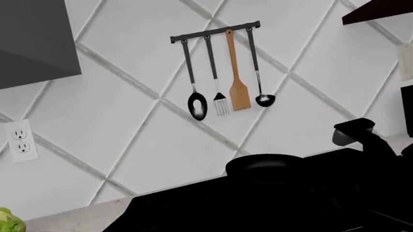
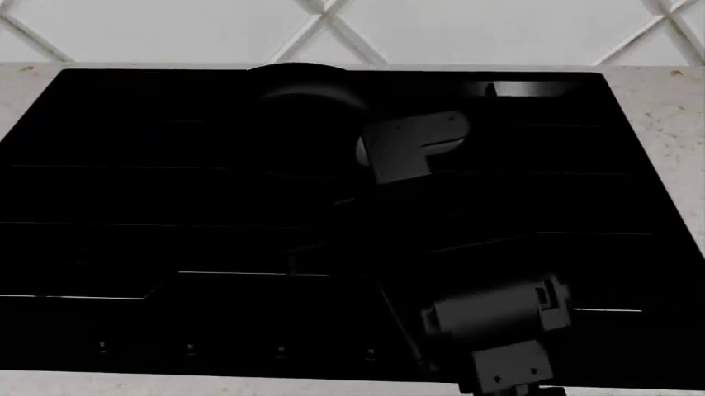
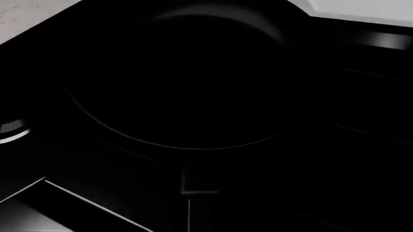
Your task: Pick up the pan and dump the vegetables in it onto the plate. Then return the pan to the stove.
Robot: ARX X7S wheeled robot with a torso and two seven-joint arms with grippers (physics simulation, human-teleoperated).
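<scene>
White diagonal tiling backs the scene, and below it we see the stove (image 2: 132, 247) filling most of the head view, its glass crossed by thin white lines. Above its far middle hangs the pan (image 2: 303, 124), a dark round shape hard to separate from the black glass; in the right wrist view its rim (image 3: 187, 145) shows as a faint curved line, and the inside is too dark for us to tell whether anything lies in it. From the left wrist view the pan (image 1: 264, 166) is above the stove near the wall. At that picture's corner we see one of the vegetables (image 1: 9, 222), a light-green leafy ball above the pale desk (image 1: 71, 217).

Over the stove reaches the right arm (image 2: 496, 318); its end effector (image 2: 408, 144) is right by the pan, and we cannot tell whether it is apart or together. The left end effector is out of sight.

On the wall hang a utensil rail (image 1: 216, 31) with a wooden spatula (image 1: 239, 92), and a power outlet (image 1: 21, 140).
</scene>
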